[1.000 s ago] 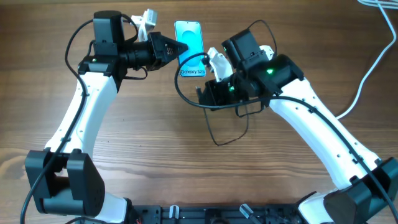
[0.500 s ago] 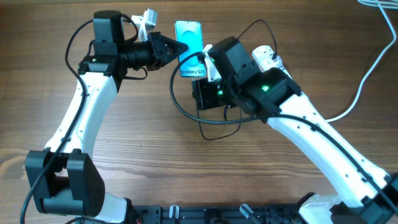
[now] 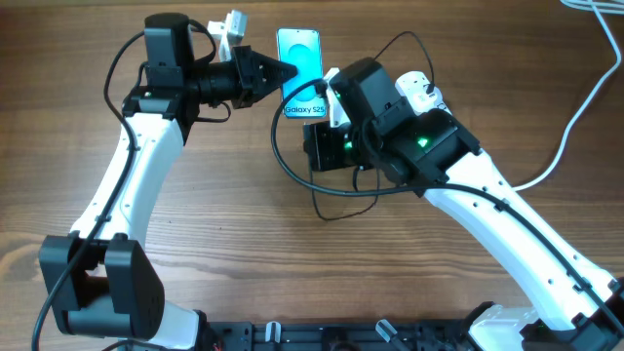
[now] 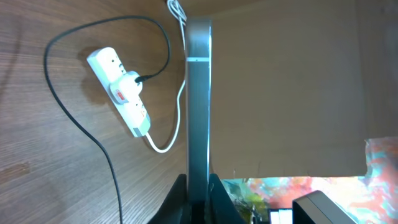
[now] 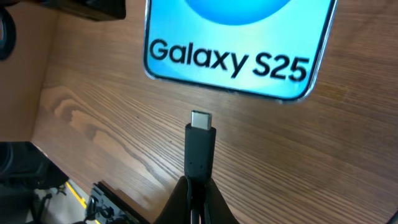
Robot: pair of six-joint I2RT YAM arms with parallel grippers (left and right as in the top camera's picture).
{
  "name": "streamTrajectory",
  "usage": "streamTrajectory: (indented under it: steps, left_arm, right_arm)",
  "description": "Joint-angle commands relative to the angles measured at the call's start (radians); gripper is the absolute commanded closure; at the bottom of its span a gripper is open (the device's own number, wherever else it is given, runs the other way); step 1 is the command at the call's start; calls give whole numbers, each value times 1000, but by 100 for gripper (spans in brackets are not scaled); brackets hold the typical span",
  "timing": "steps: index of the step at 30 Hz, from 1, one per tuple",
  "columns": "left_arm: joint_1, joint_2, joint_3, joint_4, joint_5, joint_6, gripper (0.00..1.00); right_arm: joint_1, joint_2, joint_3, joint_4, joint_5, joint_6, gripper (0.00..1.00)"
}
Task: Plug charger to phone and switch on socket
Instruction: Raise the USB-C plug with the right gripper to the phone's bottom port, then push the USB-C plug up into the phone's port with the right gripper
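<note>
Since half a second ago, the phone (image 3: 299,68) and my left gripper (image 3: 283,70) have shifted slightly to the right in the overhead view. My right arm sits almost where it was. A full second ago it was further from the phone.

Left side: the left gripper (image 4: 198,186) is closed on the phone (image 4: 199,93), which its wrist camera sees edge-on, clamped across its thickness between the two fingers. The screen faces up. The phone is held well above the table.

Right side: the right gripper (image 5: 198,186) is closed tight on the black body of the charger's connector (image 5: 200,140). The metal tip points at the end of the phone (image 5: 236,43) that carries the text "Galaxy S25". Tip and phone are apart, with a strip of bare wood between them. The tip lines up a little to the "Galaxy" side of that edge's middle. The connector is not inserted.

The charger (image 3: 292,175) cable loops over the table below my right wrist.

The socket (image 4: 121,93) lies flat on the table, well apart from the phone. A white plug (image 4: 127,90) sits in it, with the black cable running from it. A thick white cord (image 4: 174,118) leaves one end. In the overhead view my right arm hides most of the socket (image 3: 417,90). Switch position: I cannot tell.
</note>
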Motion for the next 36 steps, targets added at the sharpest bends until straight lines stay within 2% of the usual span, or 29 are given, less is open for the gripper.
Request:
streamTrajectory:
  steps: [1,8,12,24,36]
  left_arm:
    - [1,-3,8,11,59,-10,96]
    - [1,-3,8,58,100,-7,96]
    - [1,-3,8,46,100,43,96]
    - [1,-3,8,47,100,18,96]
    - [1,-3,8,46,47,74,96]
  right_arm:
    - [6,2,15,6,-2,11,96]
    - [6,11,15,8,19,27,95]
    - [5,11,15,16,24,26,96]
    - [3,42,15,7,24,26,96]
    - [1,36,16,7,9,3,96]
